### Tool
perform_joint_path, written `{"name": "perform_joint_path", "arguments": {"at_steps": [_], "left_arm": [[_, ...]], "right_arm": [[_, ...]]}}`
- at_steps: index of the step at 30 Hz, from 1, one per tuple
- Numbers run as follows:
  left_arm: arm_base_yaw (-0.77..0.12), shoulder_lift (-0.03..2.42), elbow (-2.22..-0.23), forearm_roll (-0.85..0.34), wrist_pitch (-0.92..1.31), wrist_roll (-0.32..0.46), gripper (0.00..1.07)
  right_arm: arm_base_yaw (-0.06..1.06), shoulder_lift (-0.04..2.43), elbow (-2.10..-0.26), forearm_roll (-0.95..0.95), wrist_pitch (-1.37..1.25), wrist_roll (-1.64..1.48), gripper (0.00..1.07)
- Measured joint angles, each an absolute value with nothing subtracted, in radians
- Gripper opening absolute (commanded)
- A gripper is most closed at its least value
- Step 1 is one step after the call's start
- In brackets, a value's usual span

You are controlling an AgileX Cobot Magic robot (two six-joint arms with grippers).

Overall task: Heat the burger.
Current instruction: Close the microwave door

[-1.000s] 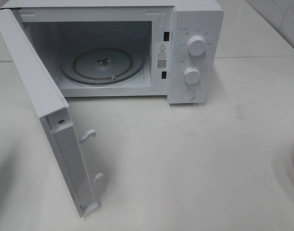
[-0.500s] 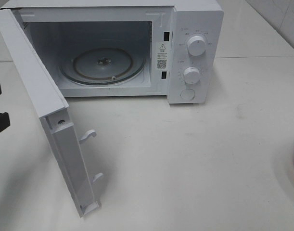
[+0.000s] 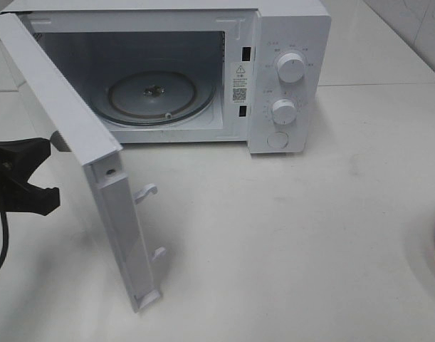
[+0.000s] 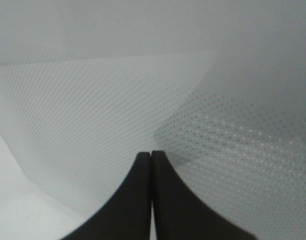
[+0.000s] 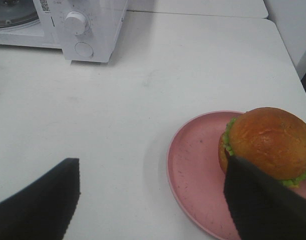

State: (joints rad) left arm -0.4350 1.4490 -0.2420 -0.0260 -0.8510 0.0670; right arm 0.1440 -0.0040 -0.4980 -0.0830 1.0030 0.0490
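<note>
1. Pressing the jaws of the left gripper (image 4: 151, 154) together, tip to tip, with nothing between them; pointing them at the dotted window of the door (image 3: 67, 114), very near it, though actual contact is impossible to tell.
2. Spreading the jaws of the right gripper (image 5: 153, 166) wide and gripping nothing; hovering above the table (image 3: 310, 235) with the near rim of the pink plate (image 5: 193, 170) showing between the two fingers, one finger partly covering the burger (image 5: 270, 142) in the wrist view.
3. Judging the progress: standing near the end of the task. Showing the door of the microwave (image 3: 288, 43) swung open on its left hinge and the glass turntable (image 3: 152, 96) bare, so opening appears done.
4. Leaving undone, by the look of things: only the rest of shutting the door.
5. Sitting on the plate, off toward one side of it, well apart from the microwave, near the table's right edge; already taken out and set down, not gripped now.
6. Looking whole and upright: showing a glossy golden-brown domed bun with faint dark flecks, a bright green lettuce frill peeking out below it, and a darker layer underneath, hard to make out.
</note>
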Motion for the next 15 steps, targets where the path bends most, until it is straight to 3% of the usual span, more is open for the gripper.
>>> {"name": "perform_joint_path", "arguments": {"at_steps": [7,15], "left_arm": [[-0.472,1.500,-0.322,-0.027,-0.859,0.067,0.00],[-0.514,1.569,-0.421,-0.106,-0.861,0.067,0.00]], "right_arm": [[0.144,-0.004,-0.498,-0.083,1.003,0.049,0.76],[0.144,-0.004,-0.498,-0.083,1.003,0.049,0.76]]}}
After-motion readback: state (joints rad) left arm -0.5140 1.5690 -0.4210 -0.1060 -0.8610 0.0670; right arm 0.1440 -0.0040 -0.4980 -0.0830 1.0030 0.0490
